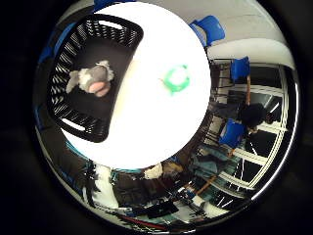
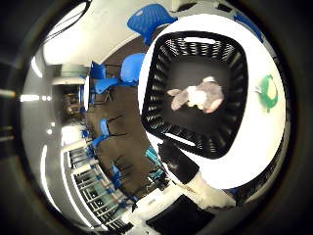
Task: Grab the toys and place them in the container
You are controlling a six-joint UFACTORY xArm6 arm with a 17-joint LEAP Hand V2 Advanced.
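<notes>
The grey toy (image 2: 198,96) lies in the basket (image 1: 62,120); approach the green toy (image 1: 175,80) on the table (image 1: 146,127) squarely. Fingers' state unclear.

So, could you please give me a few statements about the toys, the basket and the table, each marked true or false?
1. The grey plush toy lies inside the black slotted plastic basket. True.
2. The green toy is in the basket too. False: it lies on the round white table, beside the basket.
3. The basket stands on the floor. False: it stands on the table.
4. Blue chairs stand around the table. True.
</notes>
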